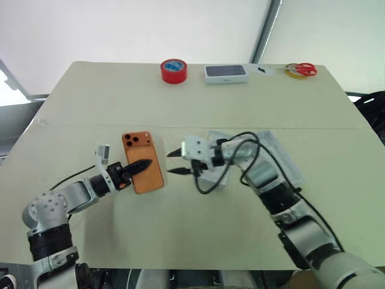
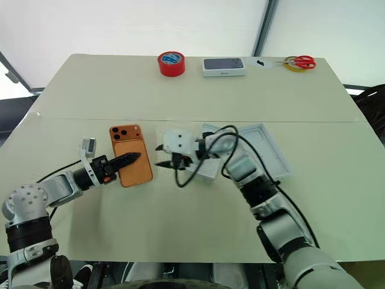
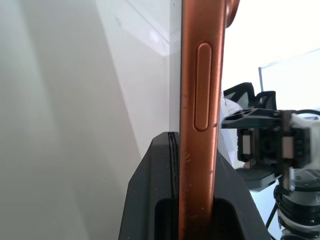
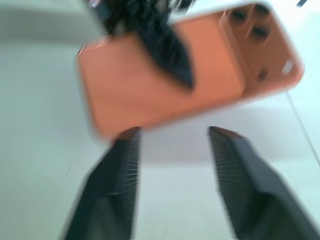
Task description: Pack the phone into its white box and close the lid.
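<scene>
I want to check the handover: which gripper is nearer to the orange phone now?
Left. The left gripper is shut on the phone, pinching it between its fingers. The right gripper is open beside the phone's edge, apart from it.

white box (image 1: 212, 172) and lid (image 2: 264, 149) partly hidden behind the right arm (phone (image 4: 185, 70) blurred in right wrist view)

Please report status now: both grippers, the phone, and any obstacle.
Left gripper shut on the phone. Right gripper open beside it, not touching. White box under the right arm.
</scene>
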`<action>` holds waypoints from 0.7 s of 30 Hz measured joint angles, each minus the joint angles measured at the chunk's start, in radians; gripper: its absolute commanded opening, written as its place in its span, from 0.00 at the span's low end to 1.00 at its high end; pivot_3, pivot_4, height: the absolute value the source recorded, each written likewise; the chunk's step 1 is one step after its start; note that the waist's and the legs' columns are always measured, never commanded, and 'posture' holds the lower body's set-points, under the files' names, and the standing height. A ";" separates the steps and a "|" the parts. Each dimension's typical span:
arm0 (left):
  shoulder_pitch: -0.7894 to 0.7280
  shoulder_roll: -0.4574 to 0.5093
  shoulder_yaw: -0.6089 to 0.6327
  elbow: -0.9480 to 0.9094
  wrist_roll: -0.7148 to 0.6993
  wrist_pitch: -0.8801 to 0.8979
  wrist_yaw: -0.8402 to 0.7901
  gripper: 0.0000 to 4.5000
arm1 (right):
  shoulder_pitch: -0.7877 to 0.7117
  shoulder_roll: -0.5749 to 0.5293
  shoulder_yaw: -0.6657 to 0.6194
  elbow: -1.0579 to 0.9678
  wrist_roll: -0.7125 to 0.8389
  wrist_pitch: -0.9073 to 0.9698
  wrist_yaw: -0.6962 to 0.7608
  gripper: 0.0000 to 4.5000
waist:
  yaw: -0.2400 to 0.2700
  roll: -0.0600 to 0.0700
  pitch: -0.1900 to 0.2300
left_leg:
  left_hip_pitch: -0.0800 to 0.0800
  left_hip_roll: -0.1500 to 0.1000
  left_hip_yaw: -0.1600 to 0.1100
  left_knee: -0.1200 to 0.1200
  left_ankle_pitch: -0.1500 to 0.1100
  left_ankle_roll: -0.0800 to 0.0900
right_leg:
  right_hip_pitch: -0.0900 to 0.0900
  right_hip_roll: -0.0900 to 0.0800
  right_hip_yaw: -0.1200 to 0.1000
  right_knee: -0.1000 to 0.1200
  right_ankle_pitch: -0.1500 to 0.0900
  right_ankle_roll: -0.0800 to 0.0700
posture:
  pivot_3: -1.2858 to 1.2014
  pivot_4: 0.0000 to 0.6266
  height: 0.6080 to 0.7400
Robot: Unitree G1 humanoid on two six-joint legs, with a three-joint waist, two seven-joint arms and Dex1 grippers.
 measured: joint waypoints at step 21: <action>-0.014 0.017 -0.067 0.015 -0.006 -0.052 -0.014 0.00 | 0.229 -0.237 -0.039 -0.254 -0.031 0.001 -0.058 0.02 | 0.008 -0.001 0.001 | 0.000 0.001 0.000 -0.001 0.000 0.000 | 0.000 0.000 0.000 -0.002 0.000 0.000 | 0.52 0.24 1.00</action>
